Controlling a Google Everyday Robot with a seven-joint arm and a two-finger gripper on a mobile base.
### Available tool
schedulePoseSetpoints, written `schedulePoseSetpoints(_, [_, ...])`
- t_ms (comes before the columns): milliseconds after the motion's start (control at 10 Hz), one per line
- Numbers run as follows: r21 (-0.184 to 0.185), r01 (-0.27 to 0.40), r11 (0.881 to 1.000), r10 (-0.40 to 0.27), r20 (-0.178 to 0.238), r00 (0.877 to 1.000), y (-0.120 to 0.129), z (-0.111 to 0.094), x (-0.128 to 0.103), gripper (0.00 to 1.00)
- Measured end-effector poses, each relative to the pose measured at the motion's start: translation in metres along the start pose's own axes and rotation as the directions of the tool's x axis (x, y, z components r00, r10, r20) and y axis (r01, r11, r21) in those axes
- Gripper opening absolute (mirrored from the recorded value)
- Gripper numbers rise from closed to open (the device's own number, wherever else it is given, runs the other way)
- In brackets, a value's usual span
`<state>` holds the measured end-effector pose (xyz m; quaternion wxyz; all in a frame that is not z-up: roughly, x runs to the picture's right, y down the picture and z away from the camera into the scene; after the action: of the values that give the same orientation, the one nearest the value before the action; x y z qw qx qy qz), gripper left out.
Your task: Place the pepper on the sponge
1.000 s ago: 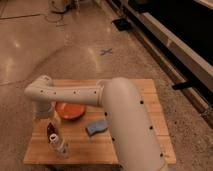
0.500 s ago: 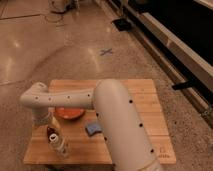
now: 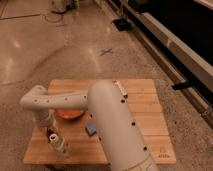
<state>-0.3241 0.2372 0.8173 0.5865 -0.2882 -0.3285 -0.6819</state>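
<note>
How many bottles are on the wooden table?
1: the clear bottle stands at the front-left corner of the table, right beside the tool; the arm may hide more.

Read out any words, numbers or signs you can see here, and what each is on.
"X": blue cross mark on the floor.
Small dark print on the table's corner: too blurred to read.
Nothing else legible; the gripper hangs at the table's left front, beside the clear bottle.

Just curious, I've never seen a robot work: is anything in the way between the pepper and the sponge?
Nothing visible lies between them. The gripper is low at the table's left, with the pepper seemingly at it. Bare wood runs to the sponge; the dish sits just behind that line, the bottle just in front.
</note>
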Motion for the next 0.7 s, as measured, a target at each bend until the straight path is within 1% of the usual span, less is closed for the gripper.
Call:
schedulePoseSetpoints(100, [0.002,-0.011,1.0,0.011,0.002,1.0,-0.001,-0.006,0.0,0.24])
schedulePoseSetpoints(200, [0.012,-0.022,1.0,0.022,0.003,1.0,-0.001,-0.013,0.001,0.16])
schedulePoseSetpoints(300, [0.029,-0.038,0.999,0.038,0.0,0.999,0.001,-0.024,0.003,0.07])
schedulePoseSetpoints(400, [0.061,-0.063,0.996,0.064,-0.01,0.998,0.007,-0.046,0.008,0.0])
schedulePoseSetpoints(500, [0.084,-0.081,0.993,0.083,-0.024,0.996,0.013,-0.062,0.013,0.0])
schedulePoseSetpoints(600, [0.109,-0.112,0.988,0.117,-0.044,0.992,0.026,-0.083,0.021,0.0])
schedulePoseSetpoints(700, [0.125,-0.142,0.982,0.15,-0.059,0.987,0.04,-0.099,0.028,0.0])
